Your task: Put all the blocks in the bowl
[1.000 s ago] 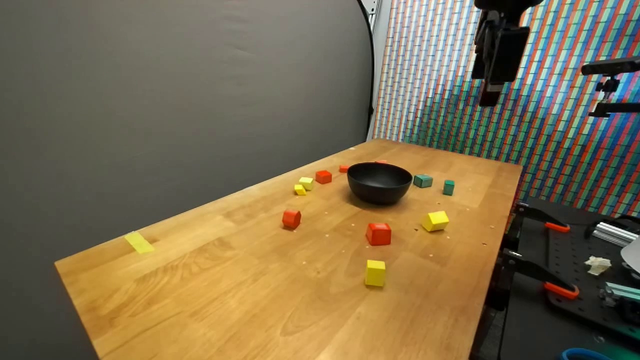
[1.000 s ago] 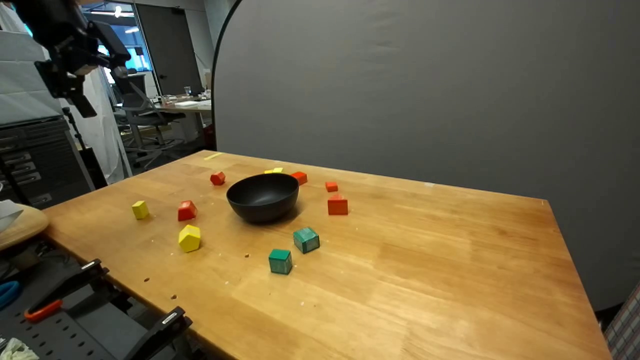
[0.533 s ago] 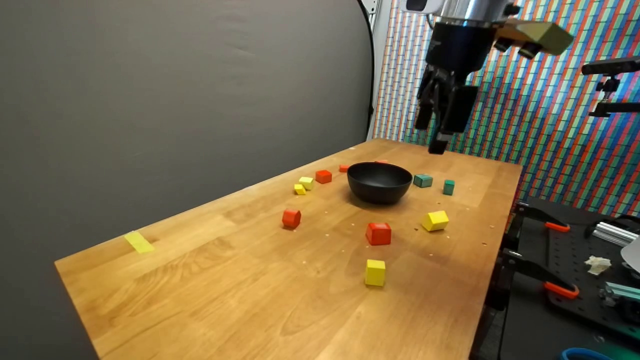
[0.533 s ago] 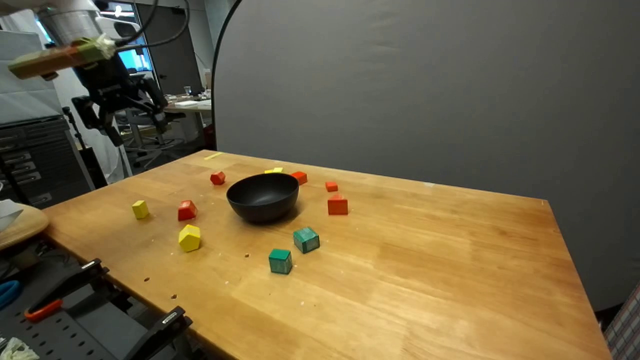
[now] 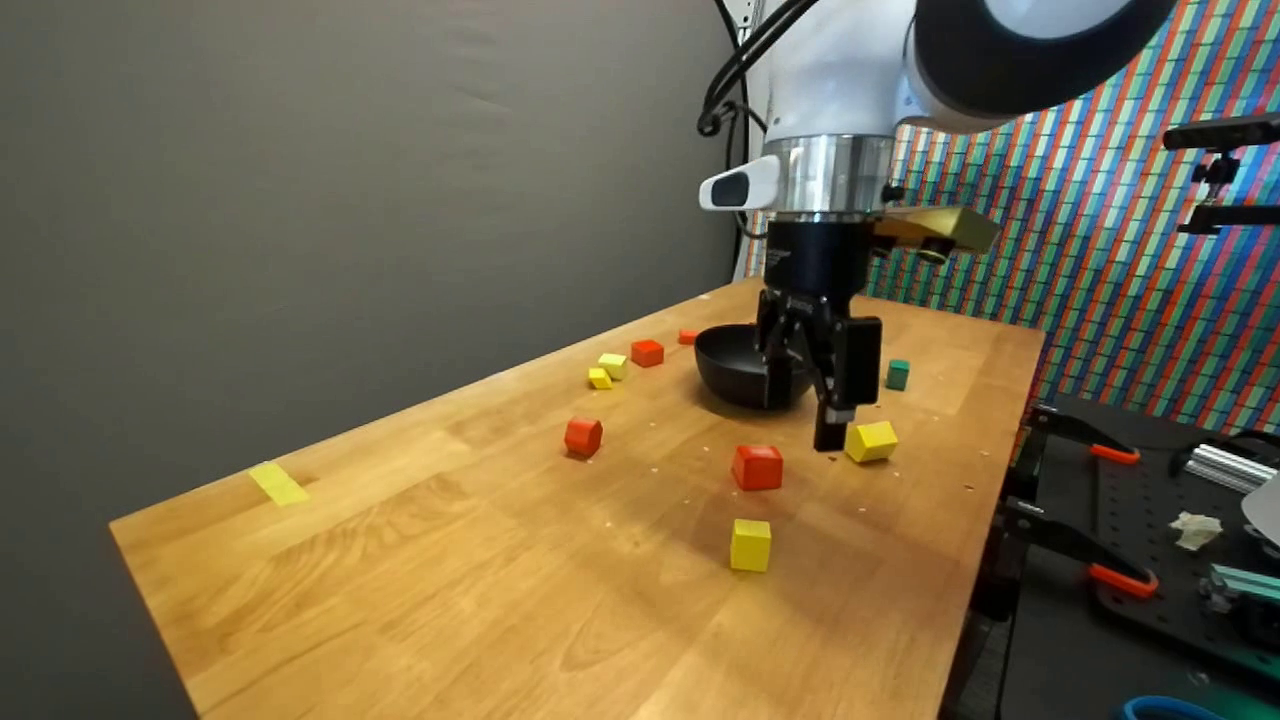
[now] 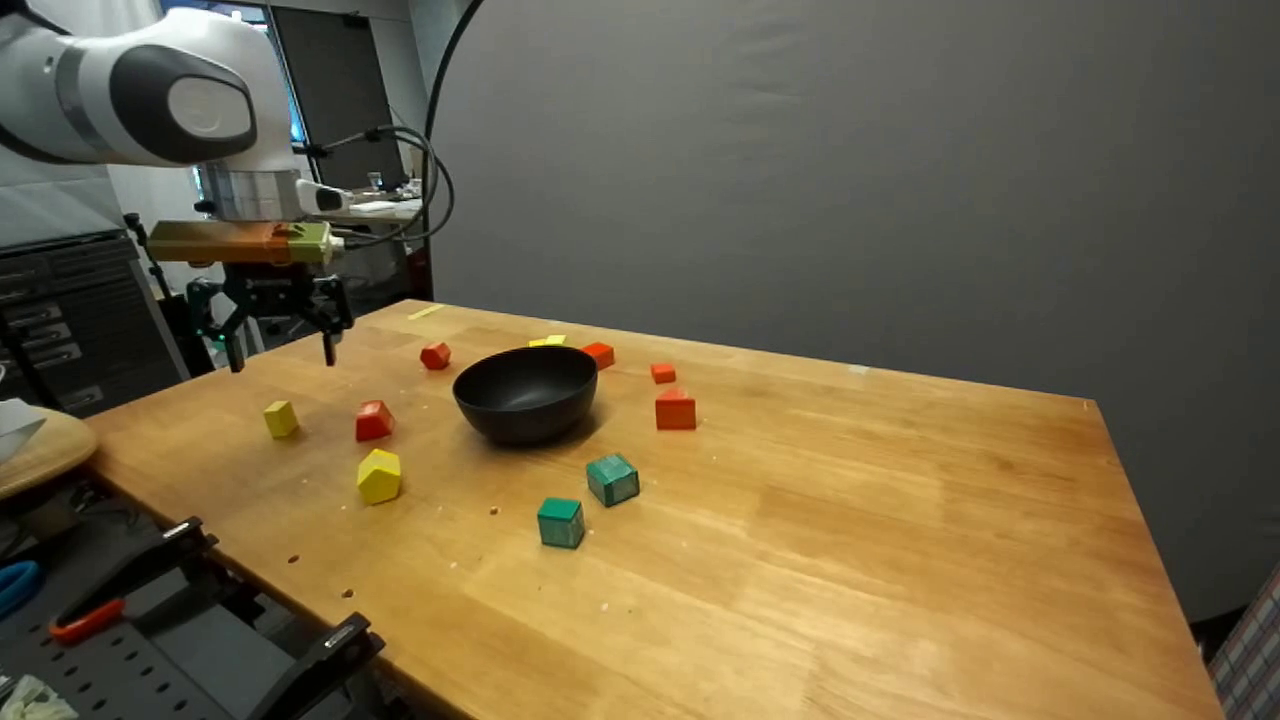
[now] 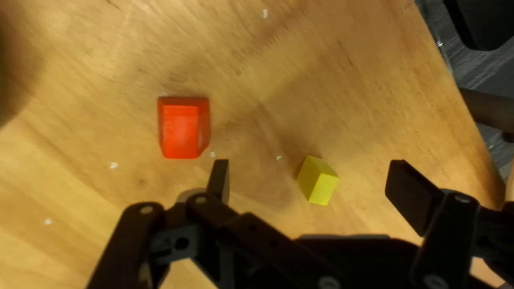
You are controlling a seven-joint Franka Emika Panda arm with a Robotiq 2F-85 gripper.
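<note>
Yellow block (image 5: 750,546), nearest in an exterior view, sits on the table (image 5: 400,560), below and left of the gripper (image 5: 803,425). Jaws wide, holding nothing; wrist view frames the block between the fingertips (image 7: 219,180), so next is probably descent with slight left shift.

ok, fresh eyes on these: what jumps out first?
Probably the black bowl on the wooden table, with coloured blocks scattered around it. Next, the white-and-black arm, its open jaws above the table, a yellow block showing between them in the wrist view. Beyond the table in an exterior view, the multicoloured backdrop draws the eye too.
</note>
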